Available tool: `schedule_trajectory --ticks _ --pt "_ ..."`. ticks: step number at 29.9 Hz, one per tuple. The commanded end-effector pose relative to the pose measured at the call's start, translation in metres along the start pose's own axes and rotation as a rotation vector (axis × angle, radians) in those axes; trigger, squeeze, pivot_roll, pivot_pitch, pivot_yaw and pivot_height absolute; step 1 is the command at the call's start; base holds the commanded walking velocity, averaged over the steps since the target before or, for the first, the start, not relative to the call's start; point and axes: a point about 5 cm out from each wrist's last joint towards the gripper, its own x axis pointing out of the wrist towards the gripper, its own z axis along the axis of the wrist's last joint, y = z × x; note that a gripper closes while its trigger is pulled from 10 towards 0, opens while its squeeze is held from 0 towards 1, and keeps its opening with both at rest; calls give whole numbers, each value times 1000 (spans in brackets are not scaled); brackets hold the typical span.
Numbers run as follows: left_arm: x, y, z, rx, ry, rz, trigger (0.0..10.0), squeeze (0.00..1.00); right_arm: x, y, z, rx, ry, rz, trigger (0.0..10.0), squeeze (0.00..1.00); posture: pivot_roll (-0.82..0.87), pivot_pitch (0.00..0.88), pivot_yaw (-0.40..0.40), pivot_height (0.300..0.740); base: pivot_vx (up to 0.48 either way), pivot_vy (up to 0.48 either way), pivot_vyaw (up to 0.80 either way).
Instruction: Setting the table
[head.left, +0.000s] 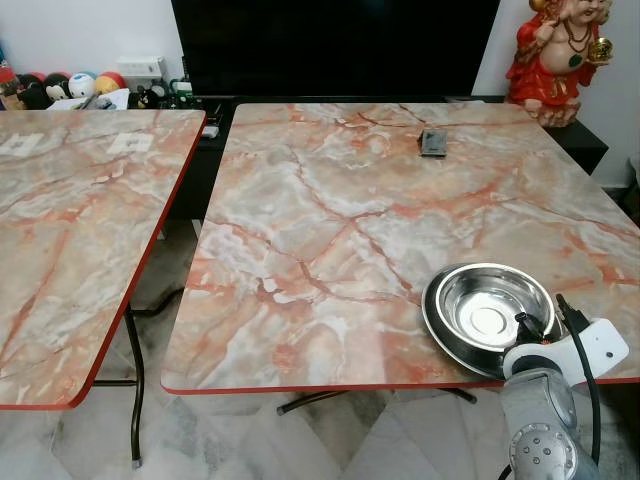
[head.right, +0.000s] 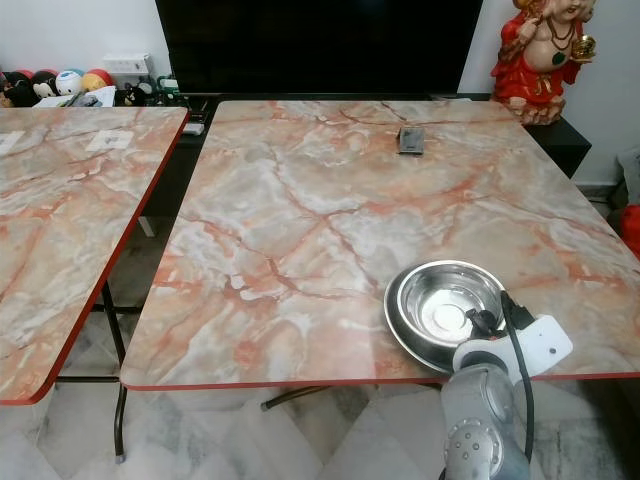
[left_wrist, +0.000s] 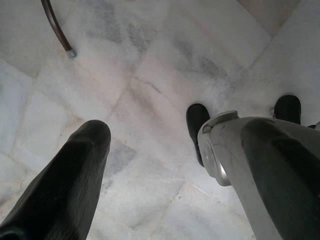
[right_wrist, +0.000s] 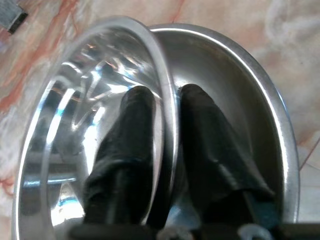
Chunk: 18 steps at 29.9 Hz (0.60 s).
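On the near right corner of the large orange-veined marble-patterned counter (head.left: 380, 230), the right gripper (right_wrist: 167, 107) has its jaws clamped on the rim of the upper of two nested, shiny round steel bowls (head.left: 488, 312), both empty. To separate them well, lift straight up so the lower bowl stays. The left gripper (left_wrist: 165, 150) hangs over the floor, jaws apart.

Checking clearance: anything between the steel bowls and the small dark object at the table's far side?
Nothing: bare marble between the bowls and the dark object, per both eye views.
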Motion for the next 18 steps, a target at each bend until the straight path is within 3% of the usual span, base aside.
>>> schedule_trajectory --ticks 1,18 --pt "-2 0 -9 7 36 -4 10000 0 1 2 -2 21 4 1 10000 0 -14 99 -18 740 0 0 0" --pt "-3 1 -10 9 41 -7 10000 0 1 -4 9 -8 -63 -26 10000 0 -15 99 -16 740 0 0 0"
